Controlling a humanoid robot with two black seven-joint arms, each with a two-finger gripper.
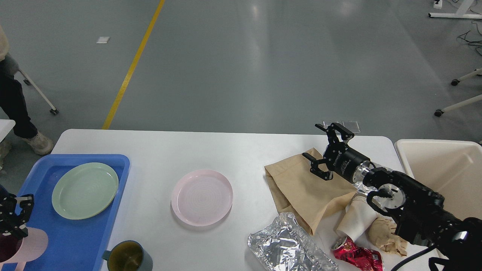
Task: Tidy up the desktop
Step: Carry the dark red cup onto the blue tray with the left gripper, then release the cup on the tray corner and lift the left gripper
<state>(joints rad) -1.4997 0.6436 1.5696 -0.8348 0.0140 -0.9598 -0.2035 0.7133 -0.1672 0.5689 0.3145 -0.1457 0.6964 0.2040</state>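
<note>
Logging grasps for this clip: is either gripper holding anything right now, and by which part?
The right gripper is open above the brown paper bag, holding nothing. The left gripper sits at a pink cup; whether it grips it cannot be told.

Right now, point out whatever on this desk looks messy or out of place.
Litter crowds the desktop's right end: a flattened brown paper bag, crumpled foil, a crushed red can, and wadded paper. The pink plate sits alone outside the blue tray.
</note>
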